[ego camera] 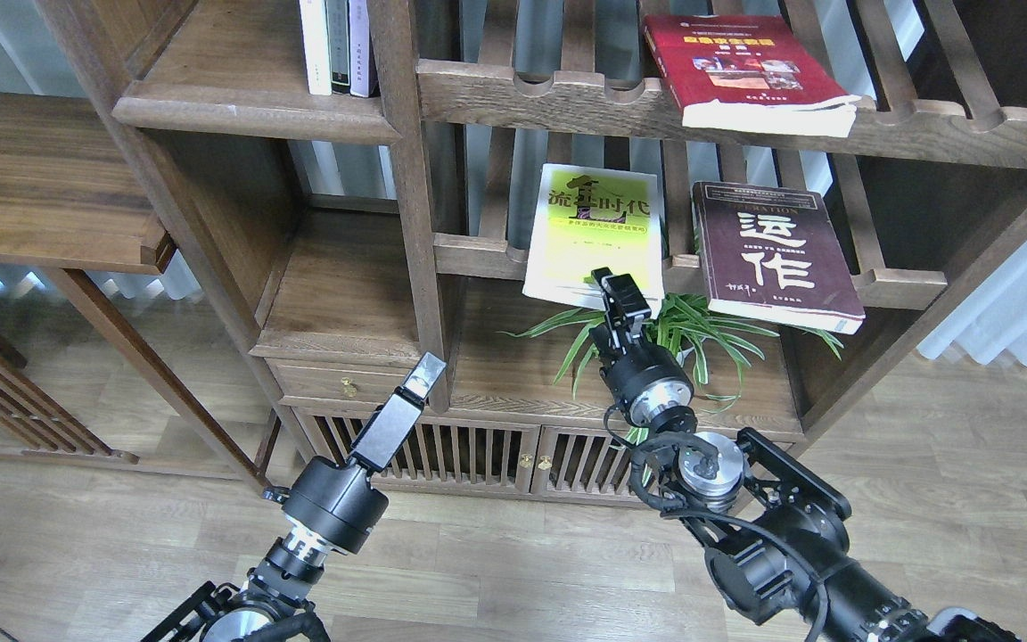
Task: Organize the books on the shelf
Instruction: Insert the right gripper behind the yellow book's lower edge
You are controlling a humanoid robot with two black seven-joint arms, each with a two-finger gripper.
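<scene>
The yellow-green and white book (598, 227) lies flat on the slatted middle rack, its near edge overhanging. The dark maroon book (768, 254) lies to its right on the same rack. The red book (741, 67) lies on the slatted rack above. My right gripper (613, 299) is at the yellow-green book's near edge, one finger over the cover and the other below, jaws apart. My left gripper (423, 374) hangs in front of the drawer, apart from any book; its fingers cannot be told apart. The solid plank shelf (344, 285) sits to the left of the upright post.
Thin upright books (335, 45) stand on the upper left plank. A green potted plant (683, 334) sits under the middle rack, right behind my right wrist. An upright post (411, 205) separates the plank compartment from the racks. A low cabinet with slatted doors (478, 455) is below.
</scene>
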